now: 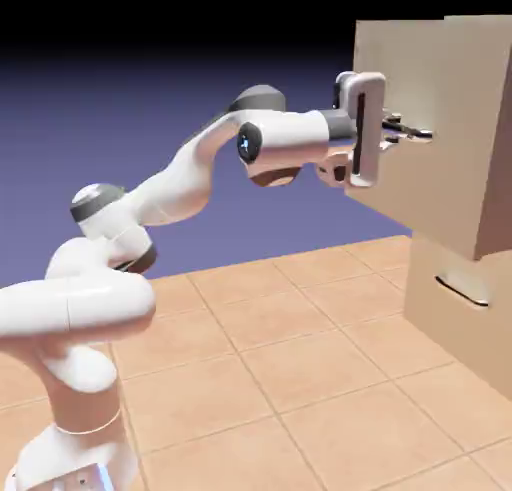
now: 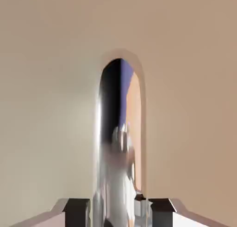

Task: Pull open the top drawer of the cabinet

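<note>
At the exterior view's right, tall plain beige cabinet (image 1: 470,309), large beige top drawer (image 1: 440,169) jutting out over lower beige drawer (image 1: 455,299), white arm's two-finger gripper (image 1: 412,131) pinching slim dark metallic bar handle (image 2: 115,175), tan tiled floor (image 1: 300,379) bare nearby, nothing between.

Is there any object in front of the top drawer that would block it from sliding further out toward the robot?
Nothing visible blocks it. The top drawer already juts out past the lower drawer, and only the gripper, shut on the handle, stands before its front. The tiled floor below shows bare.
</note>
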